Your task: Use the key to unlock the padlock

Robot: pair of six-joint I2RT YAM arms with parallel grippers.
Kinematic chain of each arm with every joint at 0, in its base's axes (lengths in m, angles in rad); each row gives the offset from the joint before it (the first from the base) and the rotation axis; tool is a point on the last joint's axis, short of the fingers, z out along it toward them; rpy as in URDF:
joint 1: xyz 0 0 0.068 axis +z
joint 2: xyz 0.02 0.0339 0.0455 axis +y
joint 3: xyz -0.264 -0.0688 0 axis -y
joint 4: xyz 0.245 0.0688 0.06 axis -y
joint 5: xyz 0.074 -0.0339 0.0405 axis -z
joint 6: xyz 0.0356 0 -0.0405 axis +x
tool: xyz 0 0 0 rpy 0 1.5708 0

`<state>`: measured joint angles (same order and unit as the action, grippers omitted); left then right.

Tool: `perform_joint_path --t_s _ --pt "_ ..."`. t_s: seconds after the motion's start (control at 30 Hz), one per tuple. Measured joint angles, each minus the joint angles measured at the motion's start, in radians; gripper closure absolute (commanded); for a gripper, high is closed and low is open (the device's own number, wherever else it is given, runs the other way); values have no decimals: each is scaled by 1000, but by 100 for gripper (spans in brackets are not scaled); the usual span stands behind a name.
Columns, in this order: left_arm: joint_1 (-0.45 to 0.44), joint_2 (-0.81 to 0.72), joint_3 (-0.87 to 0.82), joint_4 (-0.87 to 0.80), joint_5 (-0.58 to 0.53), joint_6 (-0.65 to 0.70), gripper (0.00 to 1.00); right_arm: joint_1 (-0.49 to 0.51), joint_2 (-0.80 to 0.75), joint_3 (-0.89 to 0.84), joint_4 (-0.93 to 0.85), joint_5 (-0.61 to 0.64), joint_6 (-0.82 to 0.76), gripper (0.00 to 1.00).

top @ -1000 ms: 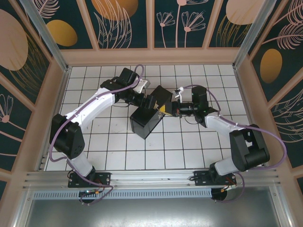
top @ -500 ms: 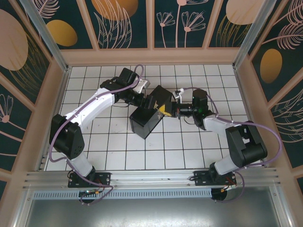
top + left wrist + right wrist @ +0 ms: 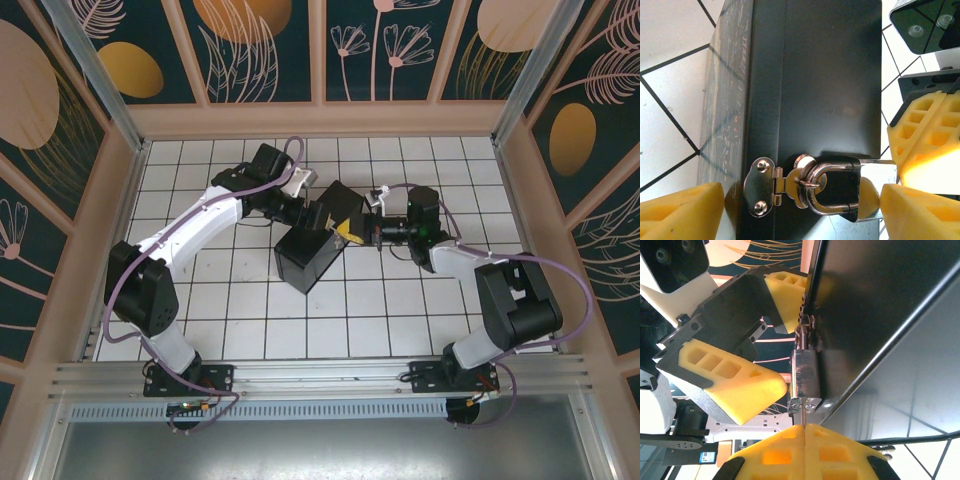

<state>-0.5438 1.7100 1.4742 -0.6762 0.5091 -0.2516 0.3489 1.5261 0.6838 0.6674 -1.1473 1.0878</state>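
Right end effector [image 3: 804,429] shifted slightly over gridded table [image 3: 400,310], floral walls [image 3: 260,50].

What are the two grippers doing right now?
Left gripper: open, straddling the box.
Right gripper: closed on the key, at the padlock.

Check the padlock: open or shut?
Shut: both legs of the shackle run into the padlock body, looped through the hasp.

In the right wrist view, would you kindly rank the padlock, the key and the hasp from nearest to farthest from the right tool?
1. key: pinched in the right tool, blade pointing up into the lock.
2. padlock: just above the fingertips.
3. hasp: farthest, above the padlock.
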Motion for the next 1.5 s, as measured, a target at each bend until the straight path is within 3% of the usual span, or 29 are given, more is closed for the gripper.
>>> perform_joint_path --t_s 0.63,1.0,1.17,1.5 --pt "5 0 -3 5 7 -5 21 31 4 51 -92 68 -61 100" --pt "11 0 -9 21 1 -16 21 46 20 28 11 109 -21 100" --pt "12 0 -10 27 -13 -38 19 53 21 28 13 130 -12 84" --pt "26 0 -16 38 -11 -66 19 32 -35 45 -135 172 -100 64"
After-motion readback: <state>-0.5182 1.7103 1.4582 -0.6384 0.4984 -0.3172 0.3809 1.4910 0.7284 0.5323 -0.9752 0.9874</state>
